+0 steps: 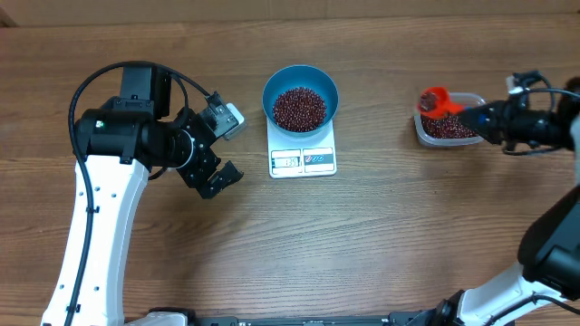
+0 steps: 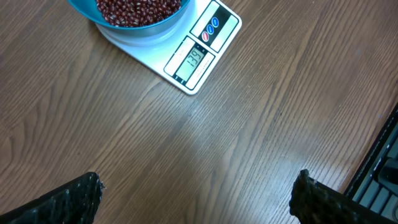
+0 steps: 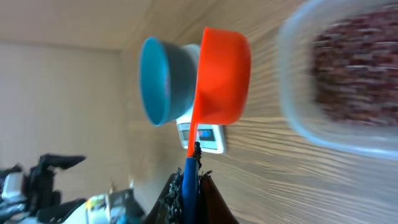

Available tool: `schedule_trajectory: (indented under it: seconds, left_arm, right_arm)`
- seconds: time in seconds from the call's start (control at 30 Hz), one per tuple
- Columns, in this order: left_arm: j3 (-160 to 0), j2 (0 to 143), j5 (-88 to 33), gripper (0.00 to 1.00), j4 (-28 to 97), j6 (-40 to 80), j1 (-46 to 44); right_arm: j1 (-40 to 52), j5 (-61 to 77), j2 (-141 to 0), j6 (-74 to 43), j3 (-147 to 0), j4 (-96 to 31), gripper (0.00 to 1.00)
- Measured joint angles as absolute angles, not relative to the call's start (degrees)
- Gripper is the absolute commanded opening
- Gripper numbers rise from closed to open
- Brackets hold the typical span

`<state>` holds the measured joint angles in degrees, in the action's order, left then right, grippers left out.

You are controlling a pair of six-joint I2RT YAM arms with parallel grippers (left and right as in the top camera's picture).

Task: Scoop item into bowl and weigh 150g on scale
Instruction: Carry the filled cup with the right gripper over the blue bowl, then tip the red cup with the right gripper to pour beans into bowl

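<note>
Clamped shut on small red plastic scoop (image 3: pixel 221 74) handle with right gripper (image 3: pixel 191 177); spread wide, empty, at left gripper (image 2: pixel 196 193). Blurred, edge-cropped: clear rectangular plastic tub (image 3: pixel 348 81). Hidden from wrist view: scoop's inside.

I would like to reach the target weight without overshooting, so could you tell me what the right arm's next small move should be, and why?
Probably carry the loaded scoop to the bowl and tip in only a small portion of beans. The right gripper is shut on the scoop's handle at the tub, and the display on the scale seems to read 139, a little short of the target.
</note>
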<state>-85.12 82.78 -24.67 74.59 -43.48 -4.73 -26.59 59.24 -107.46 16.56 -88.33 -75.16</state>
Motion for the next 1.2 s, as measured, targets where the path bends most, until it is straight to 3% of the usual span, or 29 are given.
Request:
schedule_trajectory:
  seconds: [0.43, 1.2]
  left_arm:
    - [-85.1, 82.8, -24.6, 1.0, 74.6, -43.5, -4.7]
    - [-85.1, 82.8, -24.7, 1.0, 74.6, -43.5, -4.7]
  right_arm:
    - [-8.0, 59.7, -107.6, 14.2, -97.6, -71.9, 0.04]
    - [20.0, 20.1, -107.6, 11.8, -100.1, -58.4, 0.04]
